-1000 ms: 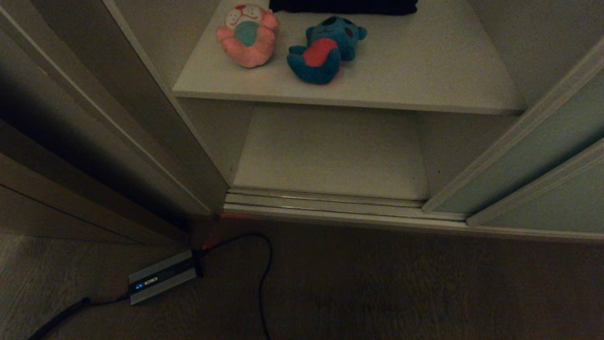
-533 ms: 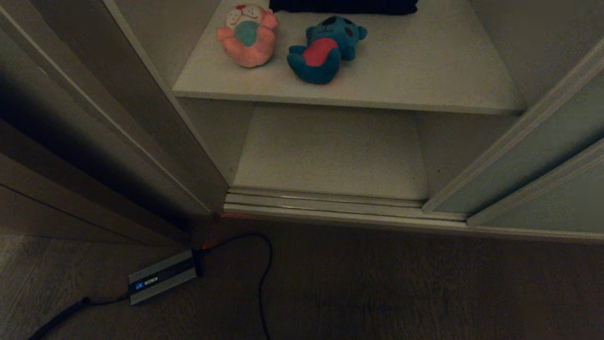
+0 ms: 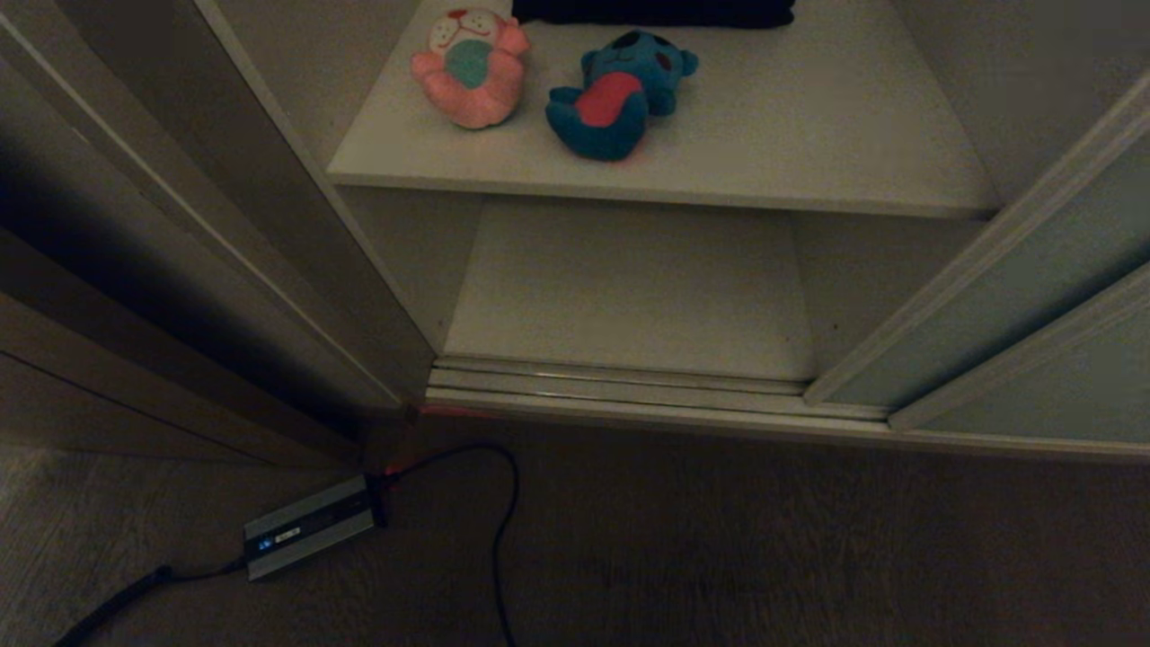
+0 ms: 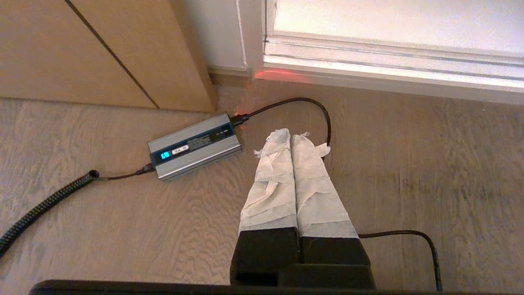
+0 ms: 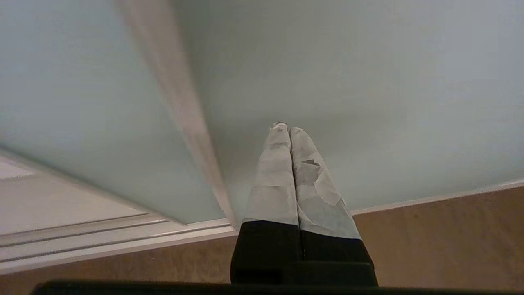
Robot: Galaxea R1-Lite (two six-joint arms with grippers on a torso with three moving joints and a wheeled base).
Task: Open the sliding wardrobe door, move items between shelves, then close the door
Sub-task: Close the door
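Observation:
The wardrobe stands open. On the upper shelf [image 3: 764,171] lie a pink plush toy [image 3: 472,67] with a teal belly and a teal plush toy [image 3: 620,94] with a red belly. The lower shelf [image 3: 629,296] is bare. The pale grey-green sliding wardrobe door [image 3: 1015,305] is slid to the right. My right gripper [image 5: 285,127] is shut and empty, pointing at the door panel [image 5: 368,82] just right of its cream frame strip [image 5: 180,106]. My left gripper [image 4: 291,133] is shut and empty, hanging over the floor. Neither arm appears in the head view.
A dark folded cloth [image 3: 656,11] lies at the back of the upper shelf. A silver power adapter [image 3: 310,528] with its cable [image 3: 503,521] lies on the wood floor by the ribbed floor track [image 3: 629,386]. A brown wood side panel [image 3: 135,270] stands at the left.

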